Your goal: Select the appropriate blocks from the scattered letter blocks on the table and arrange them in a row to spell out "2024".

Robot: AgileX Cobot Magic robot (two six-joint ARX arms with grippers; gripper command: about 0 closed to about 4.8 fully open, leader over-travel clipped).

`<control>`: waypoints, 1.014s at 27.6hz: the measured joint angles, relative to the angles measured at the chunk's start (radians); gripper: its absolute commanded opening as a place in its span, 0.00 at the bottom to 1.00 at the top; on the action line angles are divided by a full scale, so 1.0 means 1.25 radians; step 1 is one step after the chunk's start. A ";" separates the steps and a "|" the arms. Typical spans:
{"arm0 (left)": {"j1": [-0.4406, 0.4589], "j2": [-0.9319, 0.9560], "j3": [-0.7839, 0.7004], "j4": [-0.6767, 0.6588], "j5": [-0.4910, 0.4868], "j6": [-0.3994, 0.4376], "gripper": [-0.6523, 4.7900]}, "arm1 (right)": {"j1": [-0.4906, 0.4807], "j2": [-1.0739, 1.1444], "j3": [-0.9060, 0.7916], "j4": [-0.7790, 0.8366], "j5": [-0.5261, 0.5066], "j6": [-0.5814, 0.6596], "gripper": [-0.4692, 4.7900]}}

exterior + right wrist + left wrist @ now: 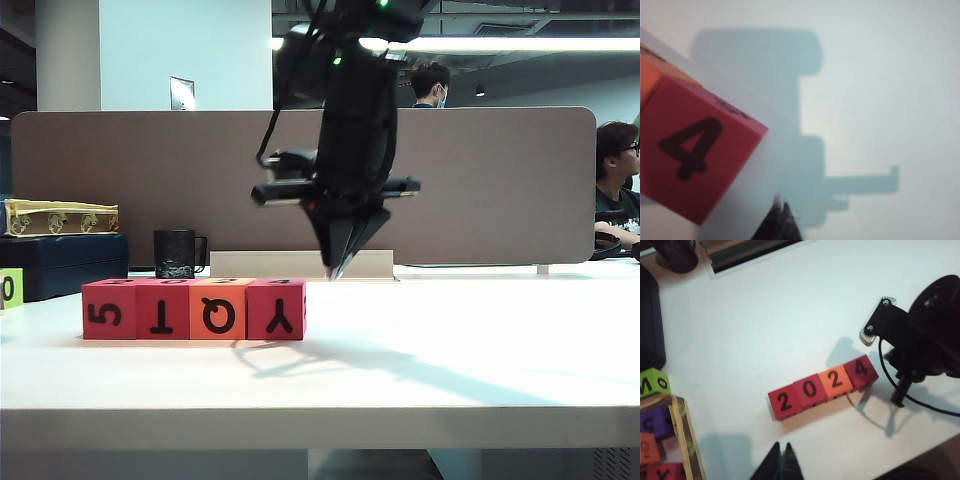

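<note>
Left wrist view: four foam cubes [822, 388], three pinkish-red, one orange, read 2024 on white counter [765, 330], ahead of left pincer [780, 447], pressed together. Right pincer [780, 204], pressed together, empty, just beside the 4 cube; should lift straight up to avoid nudging the row.

4 blocks [822, 388] touching, row "2024", on table [790, 315]
</note>
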 measured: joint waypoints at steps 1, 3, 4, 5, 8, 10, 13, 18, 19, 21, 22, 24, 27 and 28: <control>0.000 0.000 0.000 0.009 0.000 0.000 0.11 | -0.003 -0.009 0.000 -0.006 0.007 -0.002 0.08; 0.000 0.000 0.000 0.030 0.000 0.003 0.11 | -0.009 -0.038 -0.001 -0.022 0.027 -0.012 0.08; 0.000 0.000 0.000 0.041 0.000 0.009 0.11 | -0.017 -0.058 -0.001 -0.030 0.038 -0.016 0.08; 0.000 -0.001 0.000 0.050 0.000 0.013 0.11 | -0.023 -0.077 -0.002 -0.034 0.046 -0.020 0.08; 0.000 -0.007 -0.005 0.079 -0.001 0.017 0.11 | -0.062 -0.145 -0.001 -0.045 0.061 -0.023 0.08; 0.000 -0.022 -0.030 0.115 -0.003 0.018 0.11 | -0.090 -0.191 -0.001 -0.058 0.062 -0.023 0.08; 0.000 -0.062 -0.112 0.192 -0.003 0.018 0.11 | -0.132 -0.282 -0.001 -0.078 0.037 -0.023 0.08; 0.000 -0.138 -0.264 0.313 -0.016 0.018 0.11 | -0.168 -0.379 -0.002 -0.097 0.019 -0.035 0.08; 0.000 -0.159 -0.303 0.333 -0.029 0.018 0.11 | -0.175 -0.398 -0.004 -0.099 0.018 -0.038 0.08; 0.000 -0.209 -0.396 0.378 -0.058 0.018 0.11 | -0.193 -0.446 -0.027 -0.100 0.018 -0.041 0.08; 0.000 -0.233 -0.435 0.401 -0.067 0.016 0.11 | -0.200 -0.467 -0.045 -0.100 0.017 -0.041 0.08; 0.000 -0.301 -0.526 0.456 -0.078 0.004 0.11 | -0.213 -0.528 -0.115 -0.089 0.014 -0.041 0.08; 0.000 -0.390 -0.616 0.495 -0.079 -0.013 0.11 | -0.225 -0.603 -0.233 -0.061 -0.025 -0.040 0.08; 0.000 -0.405 -0.630 0.494 -0.079 -0.017 0.11 | -0.225 -0.619 -0.260 -0.058 -0.037 -0.038 0.08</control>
